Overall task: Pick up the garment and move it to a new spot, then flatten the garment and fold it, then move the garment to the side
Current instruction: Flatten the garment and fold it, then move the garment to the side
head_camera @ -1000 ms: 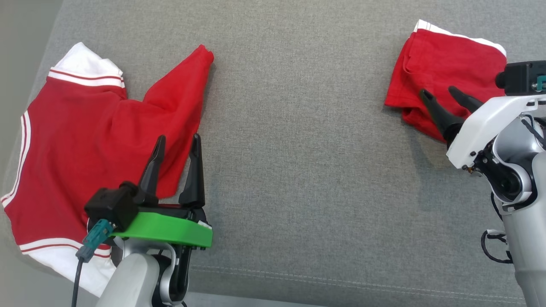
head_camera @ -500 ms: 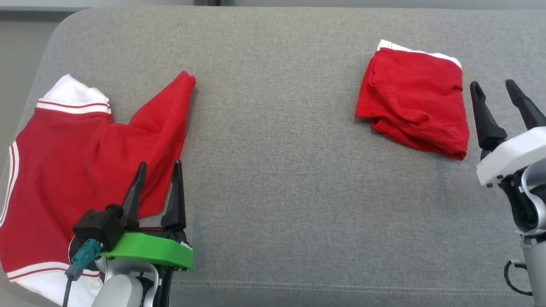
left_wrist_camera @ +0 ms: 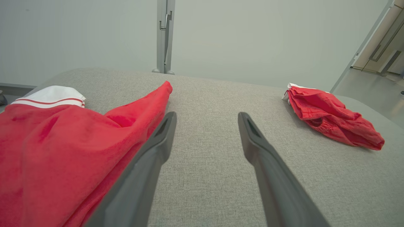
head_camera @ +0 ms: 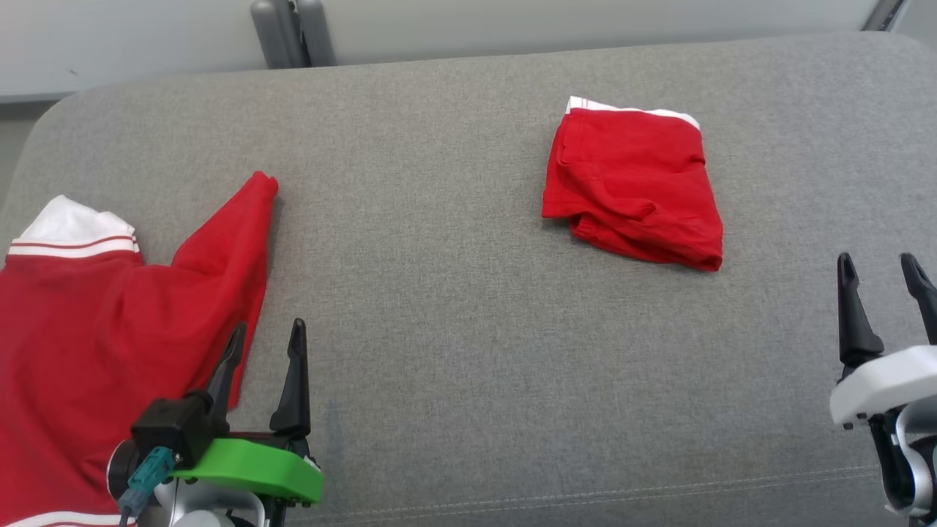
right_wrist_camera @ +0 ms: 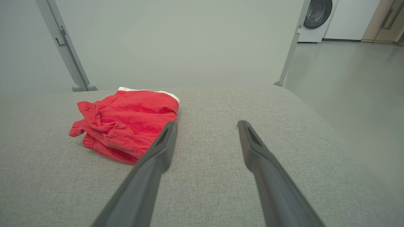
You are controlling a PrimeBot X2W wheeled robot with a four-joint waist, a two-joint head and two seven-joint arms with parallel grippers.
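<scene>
My left gripper (head_camera: pixel 268 327), lower left, and my right gripper (head_camera: pixel 877 260), lower right, both gape wide and hold nothing. The folded red garment (head_camera: pixel 633 190) lies upper right of centre on the grey cushion (head_camera: pixel 439 256) — apart from both. A spread red garment (head_camera: pixel 110 329) lies at the left edge.

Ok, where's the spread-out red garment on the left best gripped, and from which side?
Probably the sleeve end of the red garment: it juts out alone onto bare grey cushion, thin, with free edges. The open left gripper sits just short of it, so approach from the robot's side, jaws straddling the cuff.
</scene>
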